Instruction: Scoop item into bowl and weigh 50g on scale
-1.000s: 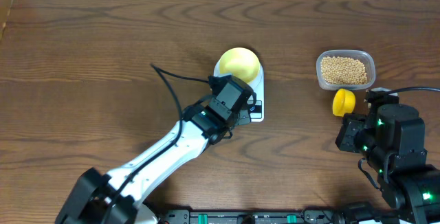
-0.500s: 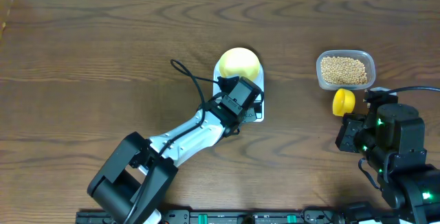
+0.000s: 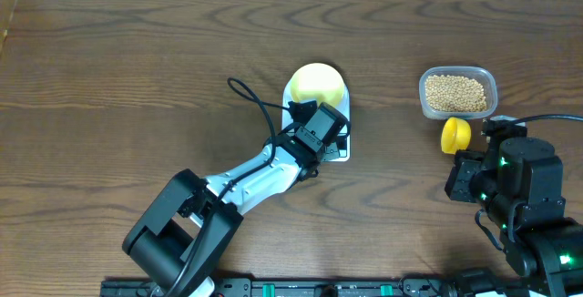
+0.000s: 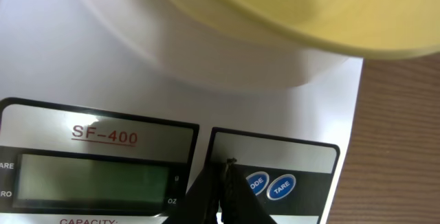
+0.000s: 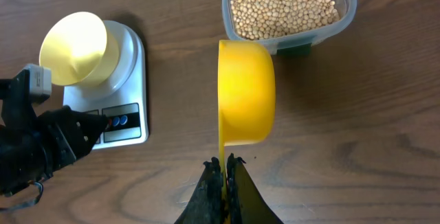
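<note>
While our right pincer [image 5: 224, 165] pinches the scoop [image 5: 246, 93], our pressed-together left pincer [image 4: 221, 183], aimed beside the buttons [image 4: 256, 181] on the scale [image 4: 82, 66], may miss tare.

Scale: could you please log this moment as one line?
left jaws shut at scale buttons | right jaws shut on scoop | bowl on scale, empty

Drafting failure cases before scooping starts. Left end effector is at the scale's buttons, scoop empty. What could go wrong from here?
1. The shut left end effector sits left of TARE; it may press the wrong button, and the display looks blank.
2. Pressing could shove the scale and shift the bowl.
3. The right end effector holds the scoop only by its handle; loaded with beans, it may twist and spill.
</note>
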### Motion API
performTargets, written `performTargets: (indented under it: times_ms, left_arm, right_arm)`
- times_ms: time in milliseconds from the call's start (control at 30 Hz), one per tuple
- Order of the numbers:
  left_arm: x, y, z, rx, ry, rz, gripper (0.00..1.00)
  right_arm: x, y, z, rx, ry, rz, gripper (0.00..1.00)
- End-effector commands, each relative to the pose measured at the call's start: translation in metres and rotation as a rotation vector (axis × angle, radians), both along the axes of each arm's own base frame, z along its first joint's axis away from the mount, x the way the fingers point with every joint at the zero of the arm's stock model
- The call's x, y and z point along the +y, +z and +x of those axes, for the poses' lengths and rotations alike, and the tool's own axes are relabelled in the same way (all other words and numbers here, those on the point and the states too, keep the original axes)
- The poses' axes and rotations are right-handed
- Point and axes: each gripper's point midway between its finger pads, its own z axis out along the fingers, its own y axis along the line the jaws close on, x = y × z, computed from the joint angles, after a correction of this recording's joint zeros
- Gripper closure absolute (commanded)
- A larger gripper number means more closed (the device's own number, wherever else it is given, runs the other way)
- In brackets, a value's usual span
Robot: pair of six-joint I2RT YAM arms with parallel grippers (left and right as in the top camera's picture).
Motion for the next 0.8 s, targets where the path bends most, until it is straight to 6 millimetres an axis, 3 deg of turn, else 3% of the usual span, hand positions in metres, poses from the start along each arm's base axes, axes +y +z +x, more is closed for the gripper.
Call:
performTargets:
  times_ms: [0, 400, 633, 767]
  left_arm:
    - [0.002, -0.007, -0.001, 0.011, 0.015, 0.015, 0.93]
    - [-0.005, -0.008, -0.007, 0.048, -0.008, -0.018, 0.93]
    - [0.003, -0.014, -0.016, 0.088, -0.007, 0.018, 0.93]
    - [0.005, 0.003, -0.017, 0.075, -0.008, 0.008, 0.93]
  right_arm:
    - [-0.004, 0.009, 0.002, -0.027, -0.001, -0.020, 0.99]
    - [-0.004, 0.009, 0.002, -0.027, -0.001, -0.020, 0.99]
    - [-0.004, 0.009, 0.002, -0.026, -0.001, -0.020, 0.99]
    - [-0.004, 0.008, 0.002, -0.024, -0.001, -0.020, 0.99]
